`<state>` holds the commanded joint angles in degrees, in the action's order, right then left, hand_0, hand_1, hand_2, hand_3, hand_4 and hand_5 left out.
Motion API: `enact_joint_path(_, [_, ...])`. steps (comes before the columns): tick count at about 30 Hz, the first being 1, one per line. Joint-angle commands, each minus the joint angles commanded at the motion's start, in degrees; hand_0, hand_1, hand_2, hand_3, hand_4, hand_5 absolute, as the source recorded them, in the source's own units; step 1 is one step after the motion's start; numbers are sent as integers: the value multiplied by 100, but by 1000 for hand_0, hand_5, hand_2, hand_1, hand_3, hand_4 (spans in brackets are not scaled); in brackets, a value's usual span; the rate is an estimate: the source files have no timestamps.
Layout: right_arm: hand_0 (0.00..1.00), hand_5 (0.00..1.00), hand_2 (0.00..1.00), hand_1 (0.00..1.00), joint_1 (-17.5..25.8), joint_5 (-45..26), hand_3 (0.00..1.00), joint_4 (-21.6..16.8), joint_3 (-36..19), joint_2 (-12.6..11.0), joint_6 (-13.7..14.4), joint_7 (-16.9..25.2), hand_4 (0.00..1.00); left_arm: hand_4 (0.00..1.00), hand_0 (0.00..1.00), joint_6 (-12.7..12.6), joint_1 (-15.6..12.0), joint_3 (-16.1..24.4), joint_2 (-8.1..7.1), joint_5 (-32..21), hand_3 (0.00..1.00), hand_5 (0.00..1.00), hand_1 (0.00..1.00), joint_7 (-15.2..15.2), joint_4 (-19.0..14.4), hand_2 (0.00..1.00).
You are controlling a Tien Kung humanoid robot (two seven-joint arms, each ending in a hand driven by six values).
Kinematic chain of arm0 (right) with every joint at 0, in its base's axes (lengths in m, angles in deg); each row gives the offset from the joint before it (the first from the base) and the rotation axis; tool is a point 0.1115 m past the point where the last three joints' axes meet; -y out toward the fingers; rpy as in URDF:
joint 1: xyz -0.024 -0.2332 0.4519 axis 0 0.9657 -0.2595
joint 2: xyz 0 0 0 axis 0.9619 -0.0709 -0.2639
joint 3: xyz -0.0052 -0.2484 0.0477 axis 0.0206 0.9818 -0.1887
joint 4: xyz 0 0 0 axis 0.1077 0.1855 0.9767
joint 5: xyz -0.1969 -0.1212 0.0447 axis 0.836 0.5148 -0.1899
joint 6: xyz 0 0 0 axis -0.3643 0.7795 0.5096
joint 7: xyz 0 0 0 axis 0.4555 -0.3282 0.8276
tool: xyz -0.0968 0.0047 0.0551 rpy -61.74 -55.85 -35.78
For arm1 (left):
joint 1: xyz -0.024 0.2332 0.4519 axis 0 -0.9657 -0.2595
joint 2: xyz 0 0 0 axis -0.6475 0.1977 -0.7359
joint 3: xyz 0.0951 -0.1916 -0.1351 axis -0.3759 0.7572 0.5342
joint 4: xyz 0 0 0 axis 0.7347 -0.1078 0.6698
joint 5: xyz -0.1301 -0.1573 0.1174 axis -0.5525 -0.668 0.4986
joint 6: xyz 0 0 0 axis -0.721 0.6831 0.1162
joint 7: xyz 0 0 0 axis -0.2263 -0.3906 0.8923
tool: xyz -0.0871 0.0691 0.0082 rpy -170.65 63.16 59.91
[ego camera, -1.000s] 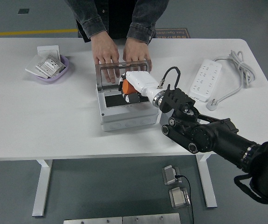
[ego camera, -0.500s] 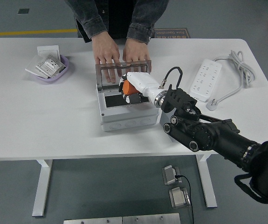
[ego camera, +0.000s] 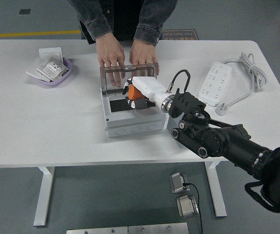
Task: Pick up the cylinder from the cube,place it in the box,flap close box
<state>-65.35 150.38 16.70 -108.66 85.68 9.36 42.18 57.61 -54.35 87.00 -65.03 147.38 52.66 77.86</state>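
Right now: right hand (ego camera: 136, 94) reaching in from the lower right, down inside the open grey box (ego camera: 132, 114), white shell on top, black fingers underneath. Curled around a small orange thing, most likely the cylinder (ego camera: 135, 103), low over the box's dark floor. Hard to tell more, mostly hidden by the hand. Box lid (ego camera: 129, 74), a clear panel in a metal frame, standing upright at the far edge. Person's two hands (ego camera: 125, 57) flat on the desk (ego camera: 57, 117) right behind that lid, fingers visible through it. Off to the left, a purple tray (ego camera: 66, 73) with a few small packets in it. Off to the right, a white power strip (ego camera: 214, 83) with its cord looped near the desk's edge.
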Motion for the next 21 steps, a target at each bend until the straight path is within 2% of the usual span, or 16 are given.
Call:
enact_joint_path(1, [393, 257, 557, 370, 1, 1, 639, 1, -4, 0, -7, 0, 662, 789, 713, 2, 1, -3, 1, 10, 763, 596, 714, 1, 0, 640])
enact_joint_path(6, [393, 257, 557, 370, 11, 23, 639, 23, -10, 0, 26, -55, 662, 789, 713, 10, 15, 1, 13, 54, 763, 596, 714, 7, 0, 640])
enact_joint_path(7, [429, 256, 558, 365, 13, 29, 636, 26, -13, 0, 33, -67, 719, 788, 713, 10, 18, 0, 14, 56, 760, 595, 714, 8, 0, 639])
enact_joint_path(11, [429, 256, 558, 365, 23, 49, 636, 41, -28, 0, 58, -104, 719, 788, 713, 12, 25, 4, 12, 71, 760, 595, 714, 7, 0, 639])
enact_joint_path(12, [435, 272, 555, 360, 23, 49, 632, 43, -31, 0, 60, -106, 753, 786, 713, 13, 24, 2, 11, 73, 757, 594, 713, 6, 0, 639])
enact_joint_path(21, [444, 285, 543, 340, 15, 66, 631, 45, -129, 0, 84, -64, 751, 785, 712, 34, 53, 11, 26, 131, 752, 591, 713, -4, 0, 639])
